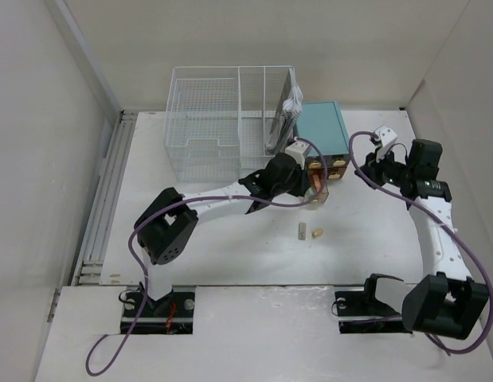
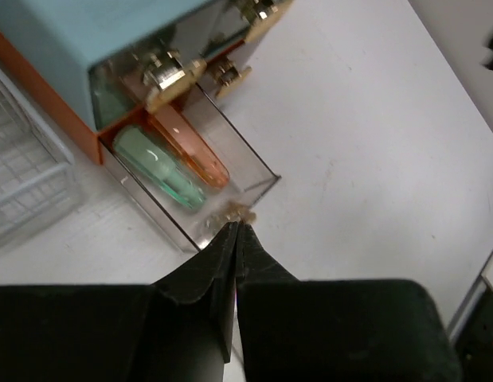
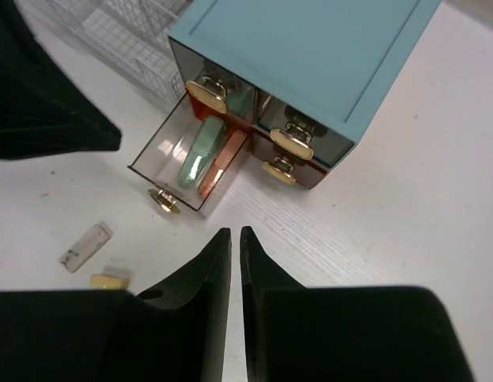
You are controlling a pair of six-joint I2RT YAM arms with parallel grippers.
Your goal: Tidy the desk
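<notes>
Left wrist view: left gripper (image 2: 235, 229) pinched fully shut right at the gold knob (image 2: 241, 212) of the open drawer (image 2: 240, 155), can't tell if it's actually gripping. Drawer runs away toward upper left, desk (image 2: 373, 143) spreads underneath everything; right gripper (image 3: 231, 236) nearly closed, empty, farther off.

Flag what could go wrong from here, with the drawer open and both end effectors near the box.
1. The left end effector is shut by the knob of the open drawer; shut, it may shove the drawer rather than grip it.
2. A clear piece and a yellowish piece lie loose on the desk near that drawer; a low arm sweep could scatter them.
3. The right end effector hovers by the same teal box, so the arms might collide.
</notes>
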